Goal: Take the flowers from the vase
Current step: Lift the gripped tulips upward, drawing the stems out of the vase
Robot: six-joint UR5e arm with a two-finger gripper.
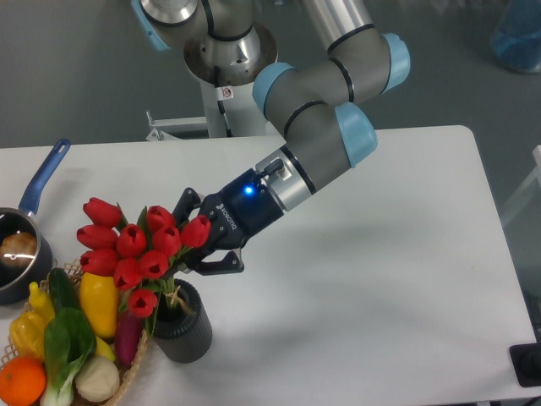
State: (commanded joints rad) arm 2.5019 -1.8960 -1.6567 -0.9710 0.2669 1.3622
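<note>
Where arm reaches down-left over white bench [380, 254]: end effector [196, 241] closed on flowers [139, 254], fingers either side of bunch just under blooms. Stems lifted, lower ends at mouth of vase [182, 321], whether inside, unclear. Vase upright near front bench edge, just beside wicker basket [127, 376] of vegetables. Blue-handled saucepan [21, 245] at far left.

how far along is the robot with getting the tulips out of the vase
Done: the gripper has reached the flowers and appears to be closed around the bunch just under the blooms. In hand: the lift; the lower stems still seem to reach into the mouth of the vase. Left: raising the bunch until its stems clear the vase.
</note>
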